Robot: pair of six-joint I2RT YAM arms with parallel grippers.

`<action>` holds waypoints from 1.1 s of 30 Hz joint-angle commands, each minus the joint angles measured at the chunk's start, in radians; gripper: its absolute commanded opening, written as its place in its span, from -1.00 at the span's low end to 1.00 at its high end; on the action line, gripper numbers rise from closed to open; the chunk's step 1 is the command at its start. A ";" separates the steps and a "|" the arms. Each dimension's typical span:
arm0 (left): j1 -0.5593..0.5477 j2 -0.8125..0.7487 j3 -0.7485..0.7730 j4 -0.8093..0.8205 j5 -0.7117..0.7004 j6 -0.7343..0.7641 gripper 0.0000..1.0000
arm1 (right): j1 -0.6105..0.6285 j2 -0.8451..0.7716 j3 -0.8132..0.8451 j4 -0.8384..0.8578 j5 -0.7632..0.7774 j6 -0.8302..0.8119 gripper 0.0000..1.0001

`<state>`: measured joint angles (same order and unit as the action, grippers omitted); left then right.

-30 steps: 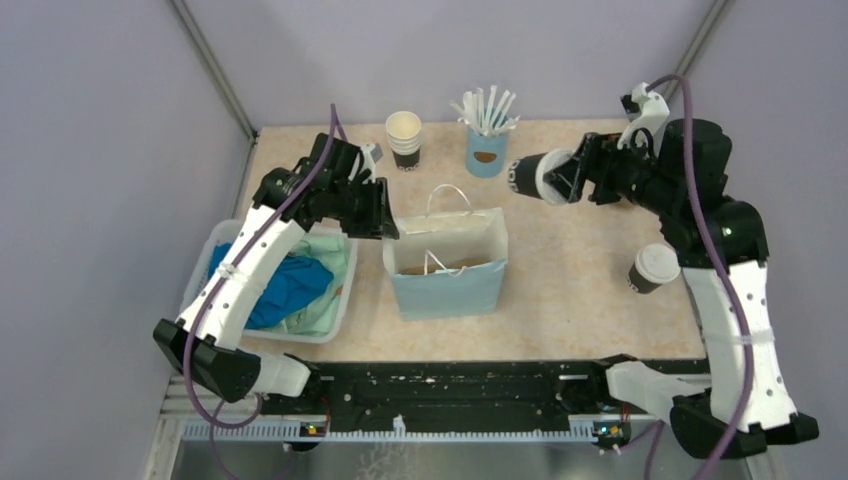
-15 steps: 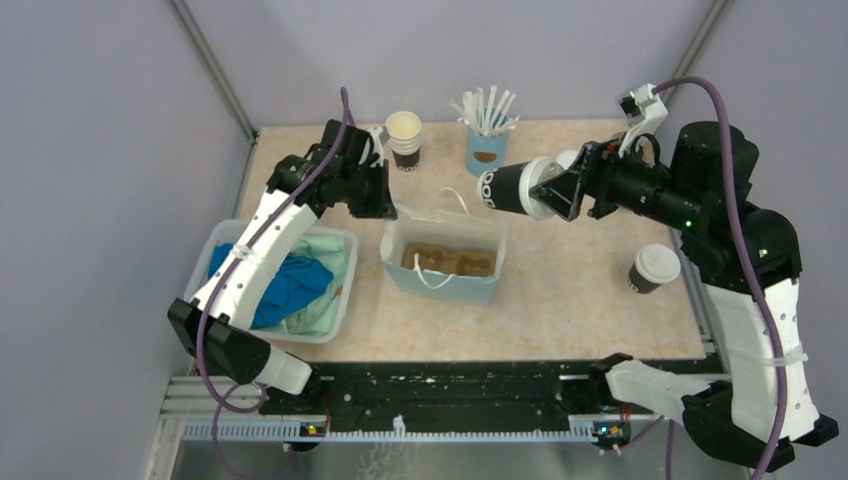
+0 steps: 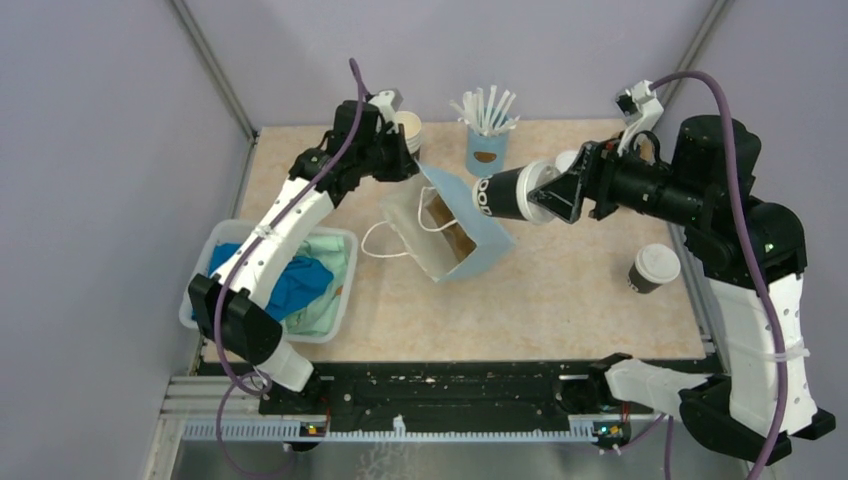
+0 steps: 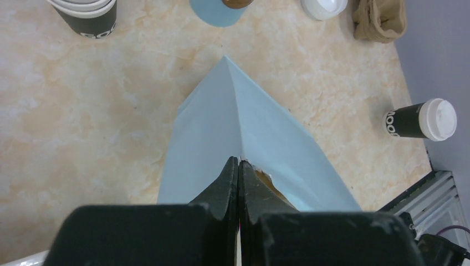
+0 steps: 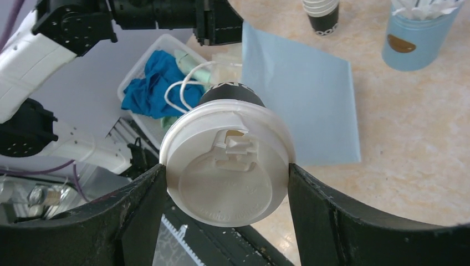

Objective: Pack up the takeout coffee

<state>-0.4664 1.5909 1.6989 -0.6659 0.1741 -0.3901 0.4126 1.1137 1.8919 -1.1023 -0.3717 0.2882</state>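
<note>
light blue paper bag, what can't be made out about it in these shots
- Inside of the light blue paper bag: the left wrist view shows only its outer wall and a sliver of the brown inside; in the right wrist view the white-lidded paper coffee cup covers most of the opening.
- Contents: the top view shows only part of a brown cardboard cup carrier.
- Pinched edge: hidden inside the shut left gripper, left wrist view.

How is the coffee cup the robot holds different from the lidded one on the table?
The held cup lies sideways in the air, clamped at its lid by the right gripper; the other cup stands upright on the table. The held cup's bottom points toward the blue bag; the other cup stands apart from it. Both have white lids and black bands.
</note>
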 commanded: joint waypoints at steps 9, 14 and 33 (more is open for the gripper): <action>0.002 -0.338 -0.445 0.347 -0.111 0.002 -1.00 | 0.161 0.055 0.004 0.059 -0.198 0.021 0.08; 0.003 -0.402 -0.524 0.357 -0.119 -0.044 -1.00 | 0.412 0.141 0.078 0.012 -0.040 -0.012 0.07; 0.002 -0.495 -0.622 0.321 -0.079 -0.021 -1.00 | 0.874 0.510 0.306 -0.203 0.870 -0.329 -0.04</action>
<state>-0.4656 1.1397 1.0988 -0.3973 0.0891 -0.4419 1.2724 1.6329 2.1818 -1.3067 0.3473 0.0731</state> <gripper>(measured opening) 0.006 0.718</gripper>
